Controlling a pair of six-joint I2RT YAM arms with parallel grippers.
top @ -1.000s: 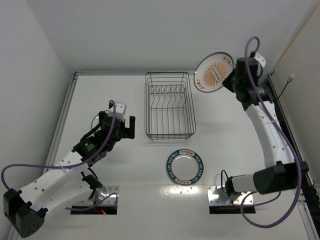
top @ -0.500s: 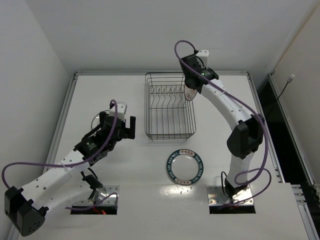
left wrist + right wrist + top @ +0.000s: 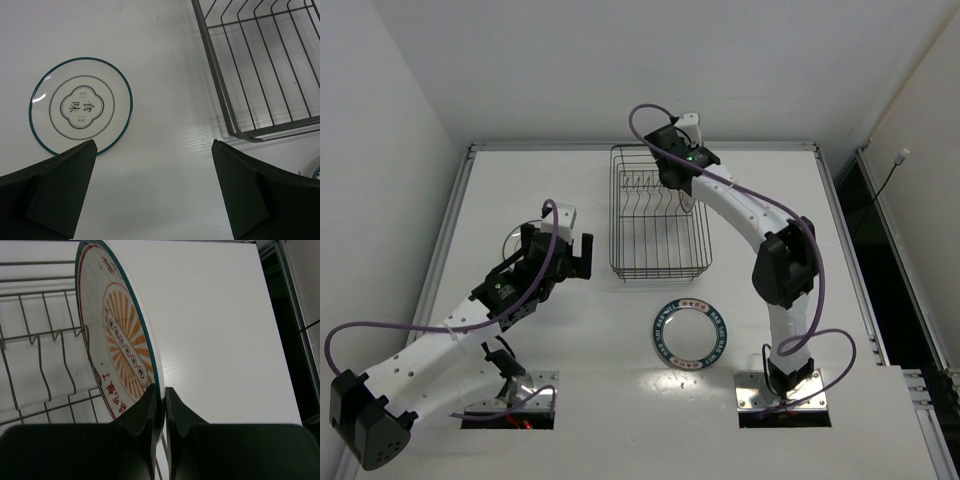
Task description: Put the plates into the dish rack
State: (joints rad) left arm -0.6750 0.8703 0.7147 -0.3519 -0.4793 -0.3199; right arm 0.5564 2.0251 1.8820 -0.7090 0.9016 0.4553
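The blue-green lettered plate [image 3: 690,335] is lying flat on the white table [image 3: 520,180], nearest the arm bases. Beyond it, the left gripper [image 3: 154,150] is hovering with its fingers spread wide and nothing in them, over a teal-rimmed pale plate [image 3: 81,106] just beside the dish rack [image 3: 645,240]. At the rack's far end, the right gripper [image 3: 160,390] is pinching the orange-striped plate [image 3: 120,340] on edge among the prongs.

Left arm [image 3: 430,345] and right arm [image 3: 745,210] are white with black joints [image 3: 782,265], purple cables [image 3: 631,122], black left hand [image 3: 154,145] and right hand [image 3: 160,390].
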